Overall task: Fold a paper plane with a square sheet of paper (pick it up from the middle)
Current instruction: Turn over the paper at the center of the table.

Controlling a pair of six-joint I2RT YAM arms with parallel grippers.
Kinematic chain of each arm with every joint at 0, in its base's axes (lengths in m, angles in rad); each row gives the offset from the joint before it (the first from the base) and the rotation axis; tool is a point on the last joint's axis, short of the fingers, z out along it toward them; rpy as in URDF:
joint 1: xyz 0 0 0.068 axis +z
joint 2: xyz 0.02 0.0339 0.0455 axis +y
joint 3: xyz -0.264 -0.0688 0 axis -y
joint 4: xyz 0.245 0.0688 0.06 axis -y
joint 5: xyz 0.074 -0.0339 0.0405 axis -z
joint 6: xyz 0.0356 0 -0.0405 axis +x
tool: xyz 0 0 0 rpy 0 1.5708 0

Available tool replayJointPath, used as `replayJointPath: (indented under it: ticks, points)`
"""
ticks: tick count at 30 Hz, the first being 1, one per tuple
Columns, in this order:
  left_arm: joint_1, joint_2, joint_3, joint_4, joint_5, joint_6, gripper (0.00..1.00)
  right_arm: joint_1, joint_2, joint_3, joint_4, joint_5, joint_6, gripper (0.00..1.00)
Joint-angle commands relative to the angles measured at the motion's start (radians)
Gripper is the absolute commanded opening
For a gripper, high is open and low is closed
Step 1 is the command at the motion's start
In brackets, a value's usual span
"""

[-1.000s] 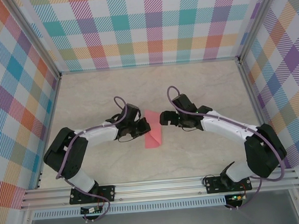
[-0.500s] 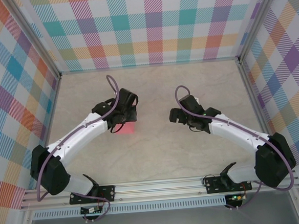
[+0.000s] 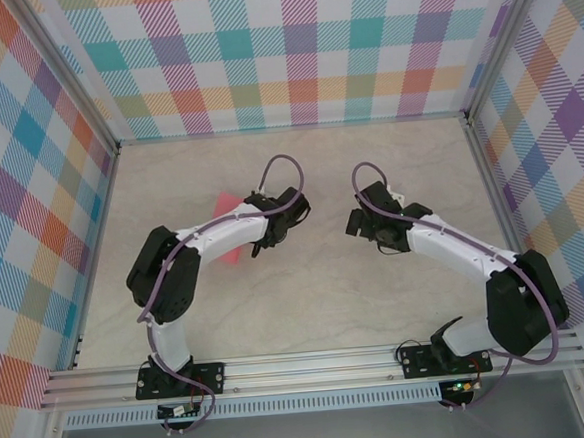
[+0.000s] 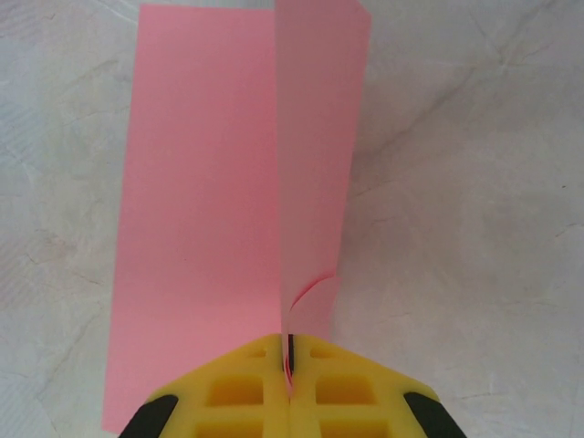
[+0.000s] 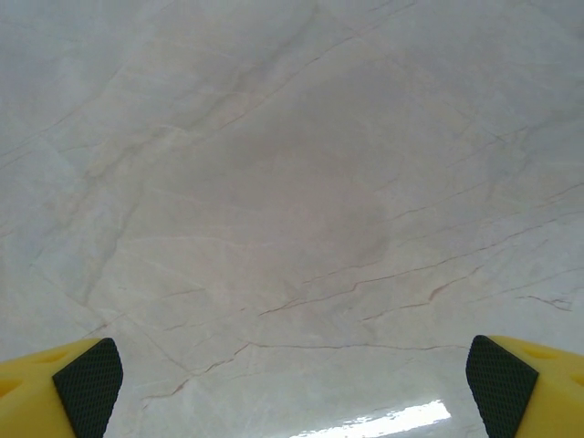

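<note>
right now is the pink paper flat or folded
Folded: the paper is creased lengthwise, one flap standing up, pinched by the left gripper.

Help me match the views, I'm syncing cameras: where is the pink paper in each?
Top external: pink paper left of centre, partly under the left arm.
Left wrist: centre, folded, pinched in the left gripper.
Right wrist: marble tabletop, the shared landmark.
</note>
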Motion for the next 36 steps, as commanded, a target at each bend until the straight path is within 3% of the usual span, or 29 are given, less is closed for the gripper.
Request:
replayJointPath:
  ticks: [1,8,13,18,23,28,36]
  points:
    - [-0.037,0.051,0.042,-0.007,-0.035,-0.036,0.03,-0.044,-0.009,0.028,-0.035,-0.009,0.029,1.0]
    - [-0.092,0.146,0.076,0.007,0.048,-0.066,0.06,-0.079,-0.02,0.017,-0.041,-0.029,0.027,1.0]
    - [-0.097,0.153,0.061,0.049,0.126,-0.083,0.17,-0.093,-0.014,0.019,-0.05,-0.049,0.024,1.0]
    - [-0.097,0.102,0.049,0.102,0.252,-0.073,0.36,-0.1,-0.015,0.041,-0.062,-0.061,0.005,1.0]
    - [-0.09,-0.078,0.002,0.226,0.477,-0.063,0.6,-0.1,0.007,0.096,-0.062,-0.096,-0.037,1.0]
    - [-0.037,-0.233,-0.075,0.336,0.65,-0.081,0.72,-0.1,0.029,0.128,-0.035,-0.198,-0.074,1.0]
    - [0.165,-0.446,-0.306,0.461,0.688,-0.194,0.91,-0.032,0.121,0.18,0.08,-0.457,-0.111,0.95]
